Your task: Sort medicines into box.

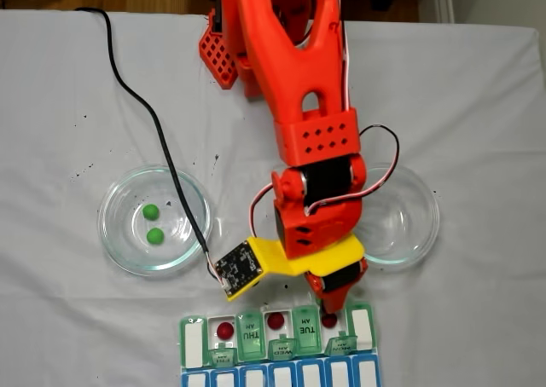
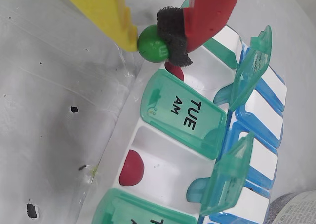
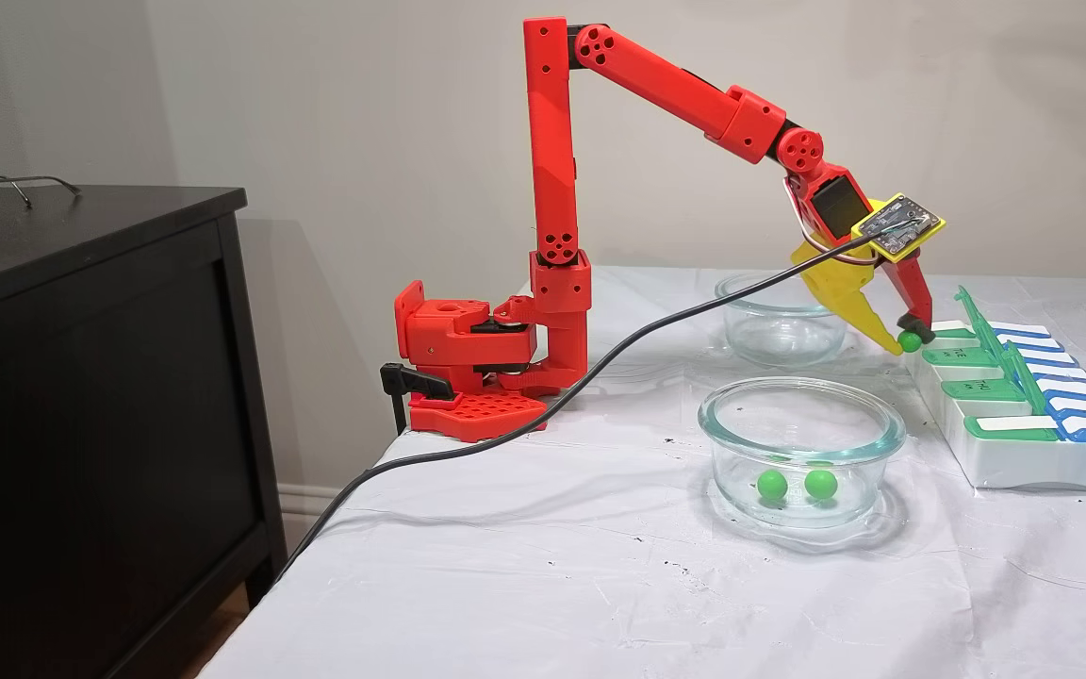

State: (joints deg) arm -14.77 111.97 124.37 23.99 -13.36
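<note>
My gripper is shut on a green pill, pinched between the yellow finger and the red finger's black foam pad. It hovers just above the box at its far end, gripper over an open compartment that holds a red pill. Two more red pills lie in open compartments on either side of the closed THU lid. Two green pills rest in the left glass dish. In the downward-looking fixed view the gripper covers its pill.
An empty glass dish stands to the right of the arm. A black cable runs over the white cloth past the left dish to the wrist camera board. A dark cabinet stands beside the table.
</note>
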